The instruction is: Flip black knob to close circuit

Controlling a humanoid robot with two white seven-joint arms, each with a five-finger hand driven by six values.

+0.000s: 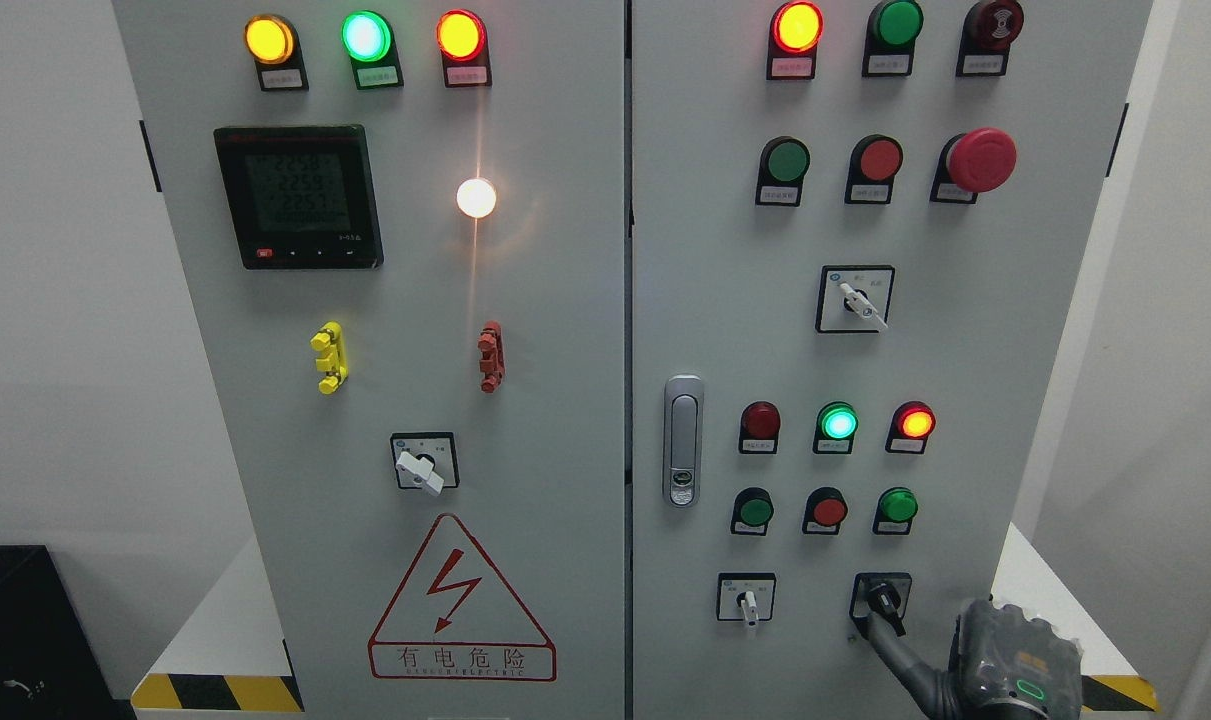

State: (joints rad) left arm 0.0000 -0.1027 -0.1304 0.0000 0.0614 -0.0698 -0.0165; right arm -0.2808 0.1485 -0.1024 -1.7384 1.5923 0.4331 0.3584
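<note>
The black knob [883, 598] sits in a square black plate at the lower right of the right cabinet door [965, 350], its handle pointing down and slightly right. My right hand [1013, 660] comes up from the bottom right corner. One dark finger [890, 650] stretches up and left, and its tip touches the knob's lower left side. No other finger shows around the knob, and nothing is held. My left arm is out of the picture.
A white-handled selector [749, 600] stands left of the knob, with another [858, 300] higher up. Rows of buttons and lit lamps [838, 422] are above. The door latch [682, 440] is on the door's left edge. The left door carries a meter [298, 195] and a warning triangle [461, 600].
</note>
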